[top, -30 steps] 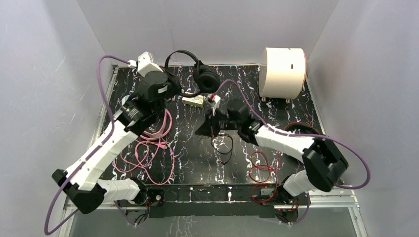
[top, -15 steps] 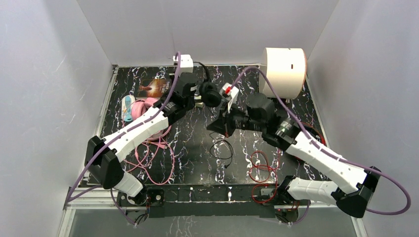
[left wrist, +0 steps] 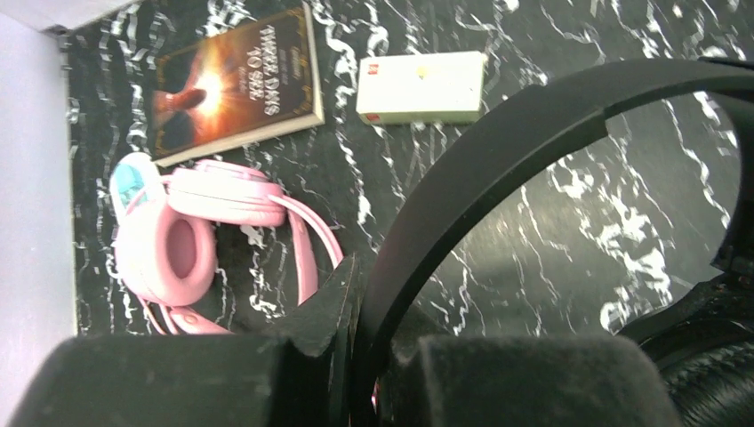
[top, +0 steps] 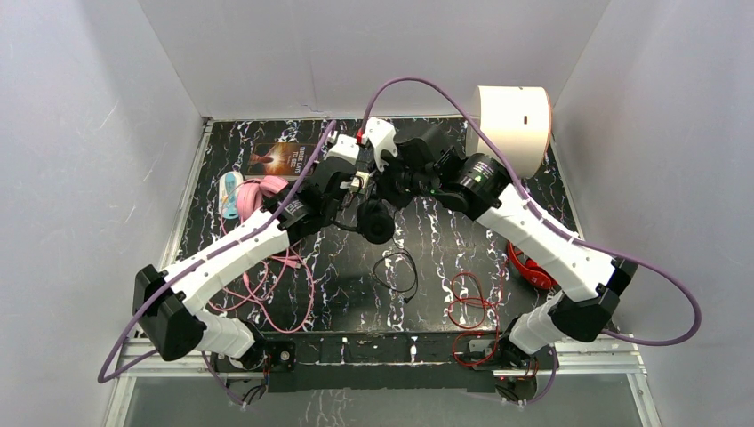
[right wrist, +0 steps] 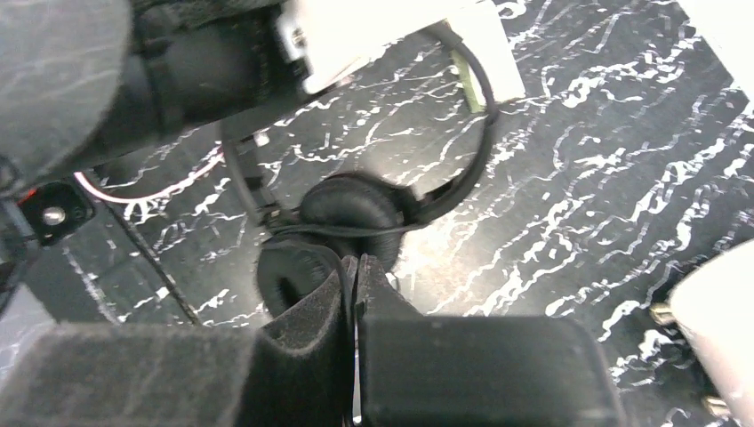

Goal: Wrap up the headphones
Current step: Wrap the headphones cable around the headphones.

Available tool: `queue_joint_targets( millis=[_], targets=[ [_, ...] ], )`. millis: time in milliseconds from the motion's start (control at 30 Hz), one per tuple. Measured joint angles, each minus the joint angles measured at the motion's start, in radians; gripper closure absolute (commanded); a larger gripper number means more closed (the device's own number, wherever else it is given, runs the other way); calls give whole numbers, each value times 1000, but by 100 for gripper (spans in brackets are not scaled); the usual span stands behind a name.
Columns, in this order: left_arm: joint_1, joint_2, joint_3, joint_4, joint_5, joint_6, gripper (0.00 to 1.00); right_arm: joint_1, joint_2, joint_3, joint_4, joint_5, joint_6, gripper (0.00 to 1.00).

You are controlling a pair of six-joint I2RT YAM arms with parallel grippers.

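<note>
One headset (left wrist: 498, 147) (black) in left gripper (left wrist: 373, 356).

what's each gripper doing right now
left gripper: closed on the headband of the black headphones
right gripper: closed, seemingly on their thin cable

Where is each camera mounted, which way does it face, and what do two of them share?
Top external: above, behind the bases, looking down at the table; left arm and right arm show.
Left wrist: looks past left end effector, clamping black headphones, at pink headphones.
Right wrist: looks down past right end effector at the black earcups.
Shared: black headphones, all views.
</note>
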Motion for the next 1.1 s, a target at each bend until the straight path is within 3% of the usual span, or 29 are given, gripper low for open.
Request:
queue_joint_targets(
  millis=[200, 400, 567, 733, 867, 1100],
  targets=[
    [-5, -51, -1, -69, 129, -28, 100, -17, 0, -12, 11, 135, -59, 91],
    [-5, -203, -3, -96, 251, -105, 100, -167, -102, -305, 202, 130, -99, 83],
    [-5, -272, -1, -123, 403, -258, 100, -279, -167, -492, 431, -60, -88, 82],
    [-5, -270, 5, -128, 542, -490, 100, -283, -146, -587, 744, -285, 1, 81],
    [-5, -260, 54, -139, 569, -656, 100, -281, -65, -648, 1025, -440, 134, 80],
    [-5, -246, 191, -137, 556, -824, 100, -281, 92, -757, 1403, -575, 360, 62]
  ],
)
